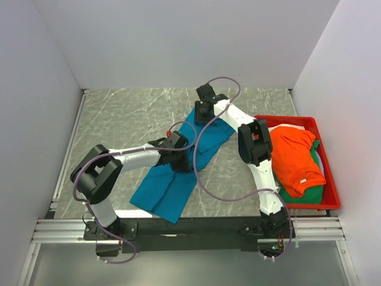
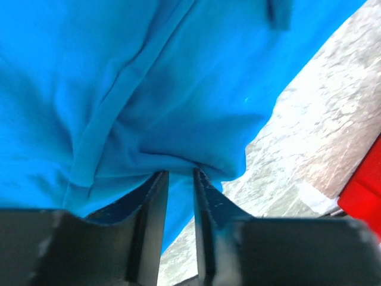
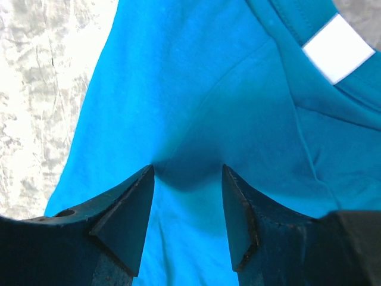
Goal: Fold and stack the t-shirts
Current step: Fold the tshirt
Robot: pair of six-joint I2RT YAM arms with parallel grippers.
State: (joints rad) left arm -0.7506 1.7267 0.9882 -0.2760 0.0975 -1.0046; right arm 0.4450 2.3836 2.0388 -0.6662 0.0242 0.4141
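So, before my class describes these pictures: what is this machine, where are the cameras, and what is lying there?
A left arm and a right arm are bolted at the table's edge. The wide picture looks down from above; the others come from wrist cameras. A teal t-shirt lies on the table; an orange shirt and a green shirt sit in a red bin. The right end effector stands open over the teal t-shirt. The left end effector is nearly closed at a bunched fold; whether it grips is unclear.
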